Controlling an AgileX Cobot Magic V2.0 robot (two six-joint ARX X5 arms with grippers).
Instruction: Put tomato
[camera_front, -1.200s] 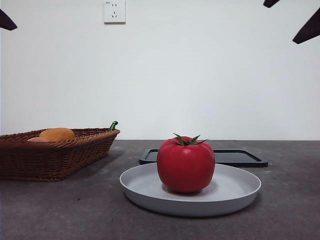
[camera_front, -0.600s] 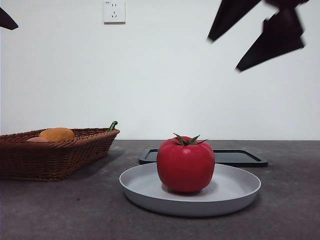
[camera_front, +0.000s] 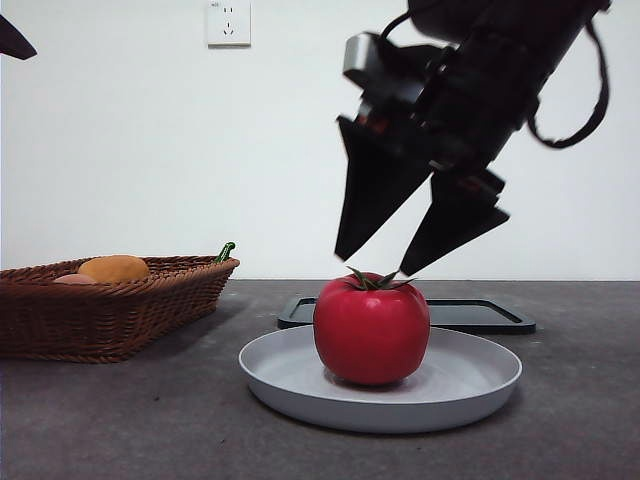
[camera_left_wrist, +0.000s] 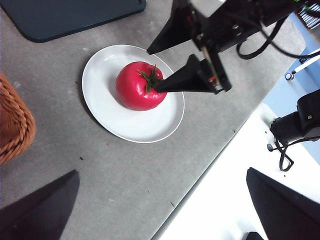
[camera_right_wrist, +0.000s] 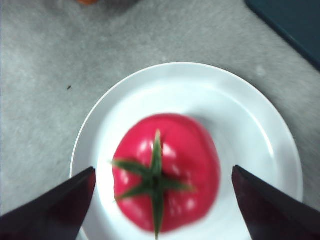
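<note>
Right claw (camera_front: 372, 265) newly dropped in, spread wide, tips just above tomato (camera_front: 371, 330) on plate (camera_front: 470, 385). Grasp imminent, likely. Left claw (camera_left_wrist: 160, 205) spread, waiting apart.

All views (wrists overhead) share tomato (camera_front: 371, 328).

**Grey tabletop and what rests on it**

A grey, speckled tabletop (camera_front: 120, 420) is seen. A pale grey plate (camera_front: 470, 385) is set on it near the front edge. A dark tray (camera_front: 480, 316) lies flat just behind the plate. A brown wicker basket (camera_front: 110, 305) is placed toward the left edge, its contents only partly visible.
</note>
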